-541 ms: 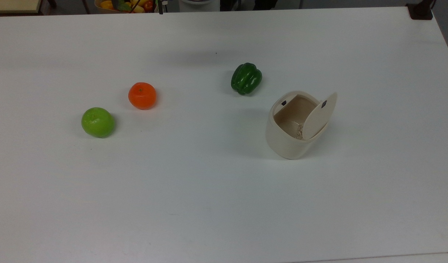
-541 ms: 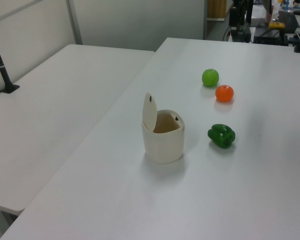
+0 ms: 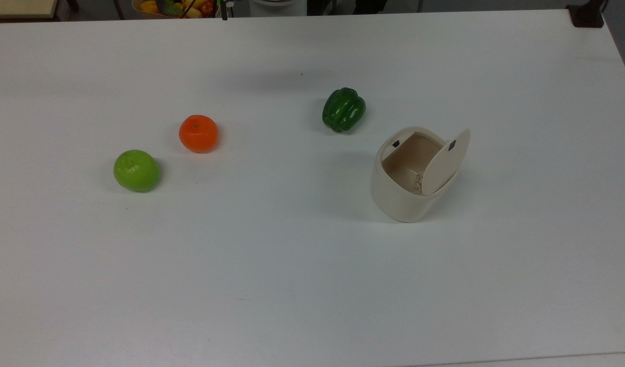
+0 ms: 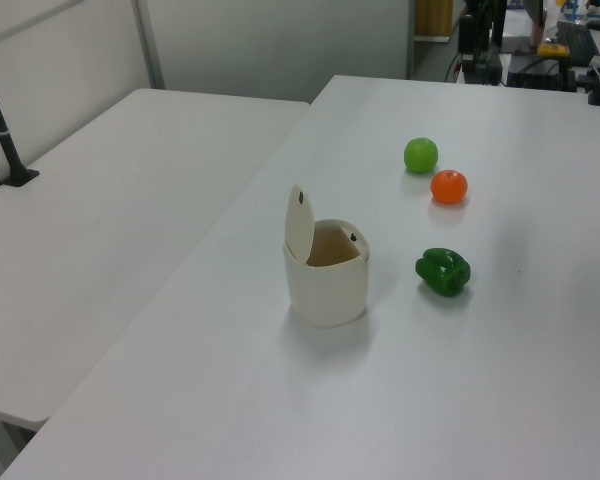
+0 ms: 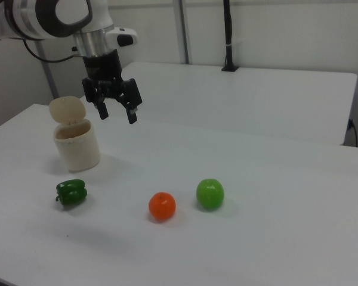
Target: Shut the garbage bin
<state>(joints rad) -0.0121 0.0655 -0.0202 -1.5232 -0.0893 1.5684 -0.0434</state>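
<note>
The cream garbage bin (image 3: 400, 198) stands upright on the white table, its flat lid (image 3: 445, 160) raised on its hinge with a small dark mark near the tip. Its inside looks brownish, with something pale at the bottom. It also shows in the left view as the bin (image 4: 326, 290) with its lid (image 4: 299, 222) up, and in the right view as the bin (image 5: 77, 146). My gripper (image 5: 117, 113) hangs in the air, open, with nothing between its fingers. In the right view it is a little above the bin's top and off to the right, not touching it.
A dark green pepper (image 3: 343, 109) lies close to the bin. An orange (image 3: 198, 133) and a green apple (image 3: 136, 170) sit further toward the top view's left. A basket of fruit (image 3: 175, 7) stands past the far edge. A second table (image 4: 100, 220) adjoins.
</note>
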